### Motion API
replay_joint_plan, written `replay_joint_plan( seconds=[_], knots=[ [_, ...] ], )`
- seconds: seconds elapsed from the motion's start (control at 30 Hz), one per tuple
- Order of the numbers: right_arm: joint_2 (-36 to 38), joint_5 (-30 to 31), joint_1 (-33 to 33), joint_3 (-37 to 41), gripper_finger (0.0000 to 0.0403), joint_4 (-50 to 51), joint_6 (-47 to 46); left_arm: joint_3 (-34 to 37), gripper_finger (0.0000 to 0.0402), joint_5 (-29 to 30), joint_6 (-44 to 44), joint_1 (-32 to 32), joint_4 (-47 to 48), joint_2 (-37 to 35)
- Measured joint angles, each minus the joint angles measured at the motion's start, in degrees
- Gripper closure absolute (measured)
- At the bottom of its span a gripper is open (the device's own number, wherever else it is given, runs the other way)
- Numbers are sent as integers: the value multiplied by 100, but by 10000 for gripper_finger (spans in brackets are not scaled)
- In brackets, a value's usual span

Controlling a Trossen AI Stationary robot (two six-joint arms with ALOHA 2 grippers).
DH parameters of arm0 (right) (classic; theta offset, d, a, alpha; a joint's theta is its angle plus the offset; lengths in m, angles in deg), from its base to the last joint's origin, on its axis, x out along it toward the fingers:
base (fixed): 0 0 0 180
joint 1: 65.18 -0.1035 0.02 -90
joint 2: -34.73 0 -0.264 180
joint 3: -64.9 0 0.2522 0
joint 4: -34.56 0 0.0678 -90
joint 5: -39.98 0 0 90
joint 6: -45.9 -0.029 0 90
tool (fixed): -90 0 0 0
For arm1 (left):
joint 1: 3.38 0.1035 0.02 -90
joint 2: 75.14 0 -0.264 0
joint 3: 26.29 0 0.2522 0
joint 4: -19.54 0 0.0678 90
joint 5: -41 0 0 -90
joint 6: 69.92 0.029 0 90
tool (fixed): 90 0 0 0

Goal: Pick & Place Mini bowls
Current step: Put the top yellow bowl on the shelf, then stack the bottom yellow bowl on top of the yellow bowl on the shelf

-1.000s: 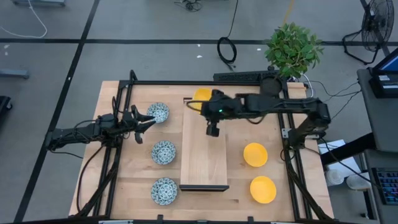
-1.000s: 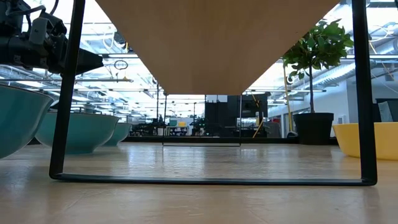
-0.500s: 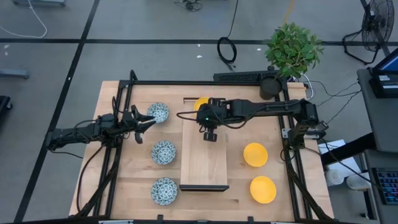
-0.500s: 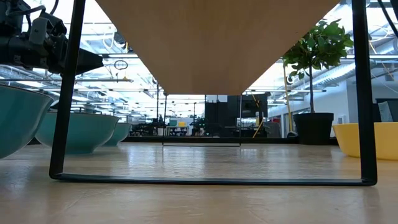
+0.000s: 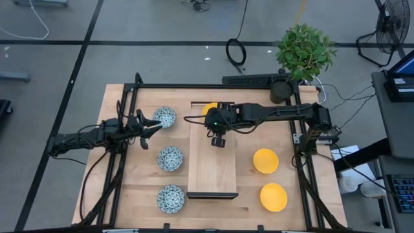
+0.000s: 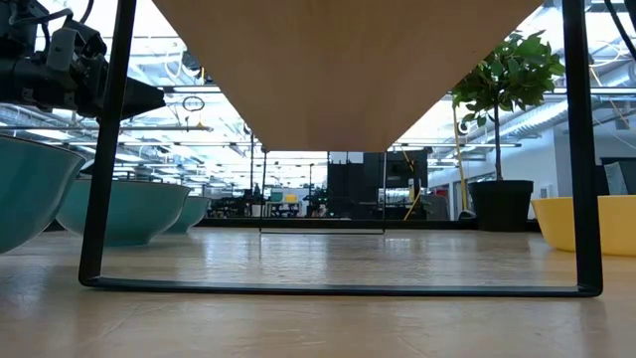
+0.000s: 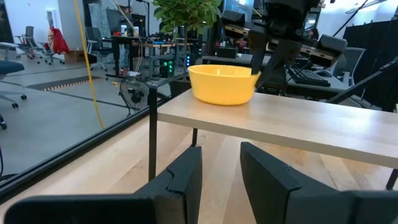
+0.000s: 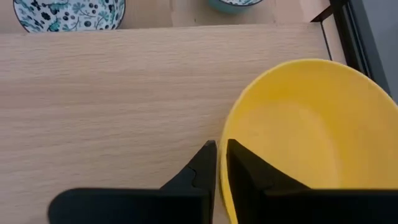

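Yellow bowl [image 8: 305, 137] rim sits between the right gripper's [image 8: 222, 163] barely parted fingers [image 8: 205, 165], on the tray [image 8: 112, 106].

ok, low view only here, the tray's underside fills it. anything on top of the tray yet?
Observer: One yellow bowl, at the end of the tray nearest the plant.
Operator: where's the right arm?
Observer: The right claw is at that bowl's rim, over the tray.
Operator: and the left?
Observer: The left claw is open and empty, off the tray, beside the patterned bowl farthest from your camera.
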Motion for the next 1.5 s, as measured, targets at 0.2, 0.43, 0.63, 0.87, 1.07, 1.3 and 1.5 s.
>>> replay_joint_plan(
  seconds=[0.2,0.43,0.63,0.87,1.07,1.3,1.5],
  knots=[
    [25,7,0,0,344,-5,128,0,289,1,1,-1,1,0],
    [418,16,-161,2,301,-108,142,0,289,1,2,0,1,0],
    [1018,-437,-804,4,273,295,-131,0,289,0,2,1,0,0],
    [1556,-1185,-2014,4,264,1231,-1587,0,289,2,2,-1,0,0],
    [1643,-1188,-3083,9,275,2205,-3567,0,289,2,2,-1,1,0],
    [1639,-1170,-4014,664,278,2482,-5027,0,289,2,2,0,0,-1],
    [1640,-1302,-4303,1720,258,2792,-5911,0,289,2,2,-1,0,0]
  ],
)
